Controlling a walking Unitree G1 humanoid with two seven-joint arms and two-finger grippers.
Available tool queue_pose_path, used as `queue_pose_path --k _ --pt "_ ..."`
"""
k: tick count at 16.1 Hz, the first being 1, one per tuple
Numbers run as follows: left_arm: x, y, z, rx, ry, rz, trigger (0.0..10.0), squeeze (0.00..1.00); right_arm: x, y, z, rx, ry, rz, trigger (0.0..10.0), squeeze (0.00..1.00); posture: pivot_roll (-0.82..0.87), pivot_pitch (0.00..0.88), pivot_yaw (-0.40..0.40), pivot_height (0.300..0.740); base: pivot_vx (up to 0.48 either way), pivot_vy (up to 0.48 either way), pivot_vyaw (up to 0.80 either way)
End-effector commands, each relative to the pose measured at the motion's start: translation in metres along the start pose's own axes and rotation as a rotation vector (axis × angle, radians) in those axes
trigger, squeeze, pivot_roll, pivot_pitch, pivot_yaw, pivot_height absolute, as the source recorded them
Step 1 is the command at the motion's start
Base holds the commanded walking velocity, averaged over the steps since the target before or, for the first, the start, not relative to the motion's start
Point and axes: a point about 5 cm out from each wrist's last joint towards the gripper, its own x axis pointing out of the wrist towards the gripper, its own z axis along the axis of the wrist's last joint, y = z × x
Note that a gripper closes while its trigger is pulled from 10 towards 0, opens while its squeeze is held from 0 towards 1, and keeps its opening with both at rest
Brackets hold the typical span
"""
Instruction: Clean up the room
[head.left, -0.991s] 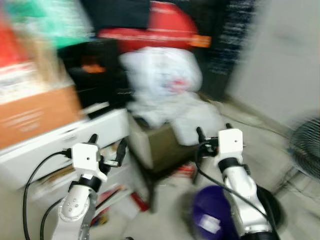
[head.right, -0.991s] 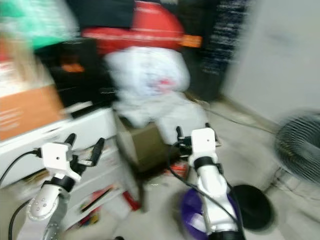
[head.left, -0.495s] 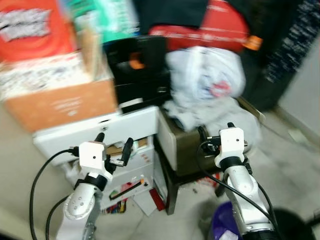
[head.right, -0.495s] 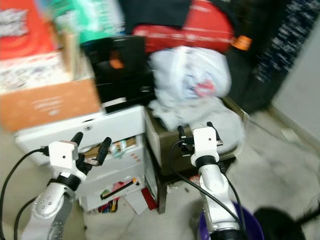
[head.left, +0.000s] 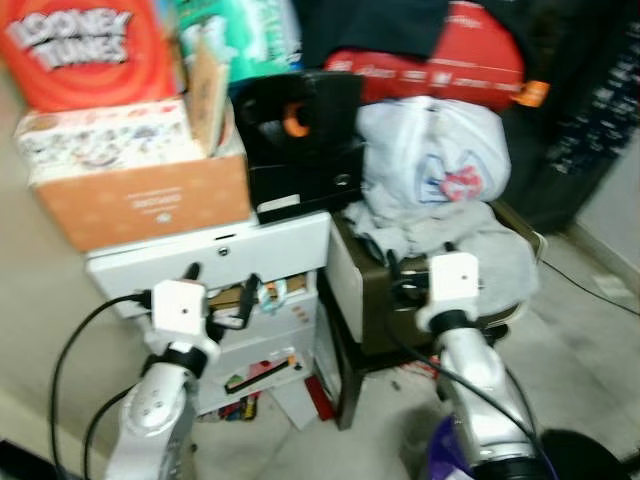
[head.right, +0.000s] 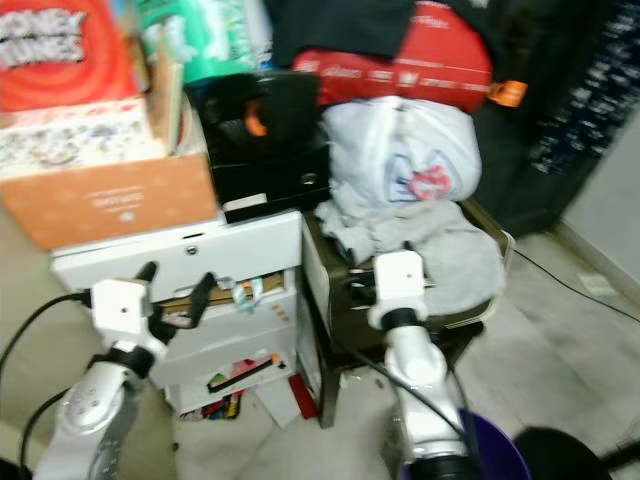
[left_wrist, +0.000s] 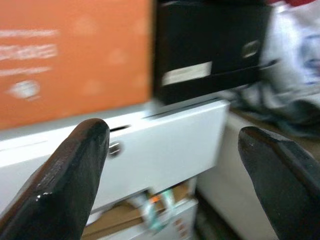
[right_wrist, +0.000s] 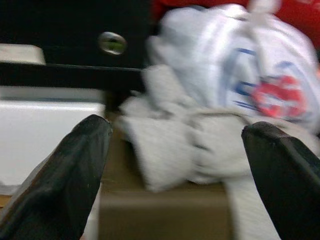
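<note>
Facing the clutter, both arms raised: left gripper (head.left: 222, 300) spread before the white drawer unit (head.left: 260, 250), right gripper (right_wrist: 175, 165) spread toward the crumpled grey cloth (head.left: 470, 250) on the brown stool; next, reach and pinch it

Left gripper (head.left: 220, 292), fingers spread, has open air up to the white drawer unit (head.left: 270, 252), whose lower drawers hang open and crammed. Right gripper (right_wrist: 175, 165), fingers apart, faces grey crumpled cloth (head.left: 480, 250) heaped on the dark low chair (head.left: 365, 300) (white plastic bag (head.left: 435, 150) stacked behind). Bare floor (head.left: 590, 330) lies to the right, partly taken by the purple bin (head.right: 495, 450).
</note>
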Motion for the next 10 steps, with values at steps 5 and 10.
queue_pose_path --k 5,10 --pt "-0.0001 0.0006 -0.0001 0.005 0.010 -0.003 10.0 0.00 0.0013 -0.0030 0.0018 0.005 -0.005 -0.019 10.0 0.00 -0.02 0.009 -0.006 0.740 0.000 -0.245 0.35" --pt "-0.0005 0.0007 -0.0007 0.007 0.017 -0.005 10.0 0.00 0.0015 -0.0029 0.0017 0.017 -0.003 -0.027 10.0 0.00 -0.02 0.015 -0.003 0.740 0.000 -0.145 0.00"
